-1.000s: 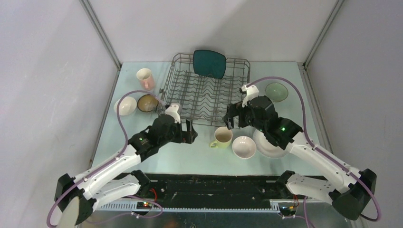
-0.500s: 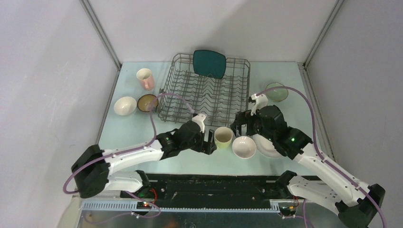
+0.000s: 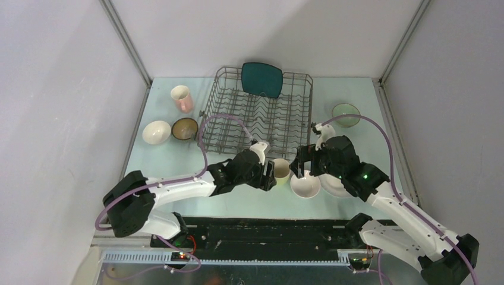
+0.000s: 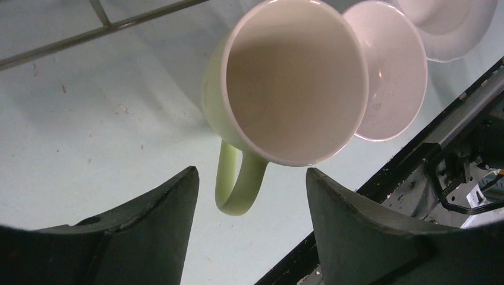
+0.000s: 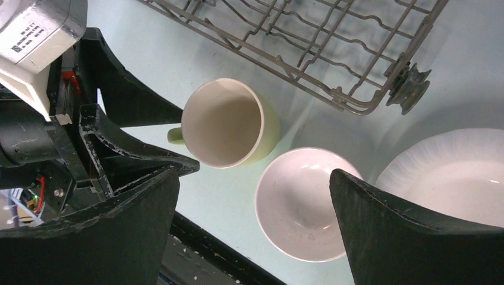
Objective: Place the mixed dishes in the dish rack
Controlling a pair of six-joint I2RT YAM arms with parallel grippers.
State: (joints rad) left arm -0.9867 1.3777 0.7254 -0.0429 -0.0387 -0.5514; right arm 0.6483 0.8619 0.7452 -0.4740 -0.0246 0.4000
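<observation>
Handle alignment comes first: your left gripper (image 4: 251, 178) hangs spread and empty, the handle of the yellow-green mug (image 4: 285, 83) off-centre between its jaws, so centre it before closing. The mug stands upright just in front of the dish rack (image 3: 235, 122), beside a white bowl (image 5: 303, 205). The right wrist view shows the right gripper (image 5: 255, 173) spread empty above that bowl.

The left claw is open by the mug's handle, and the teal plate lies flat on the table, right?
Not quite. The teal plate is not on the table: it stands on edge at the far end of the rack, as the top view shows. The left gripper is indeed open by the handle of the mug.
</observation>
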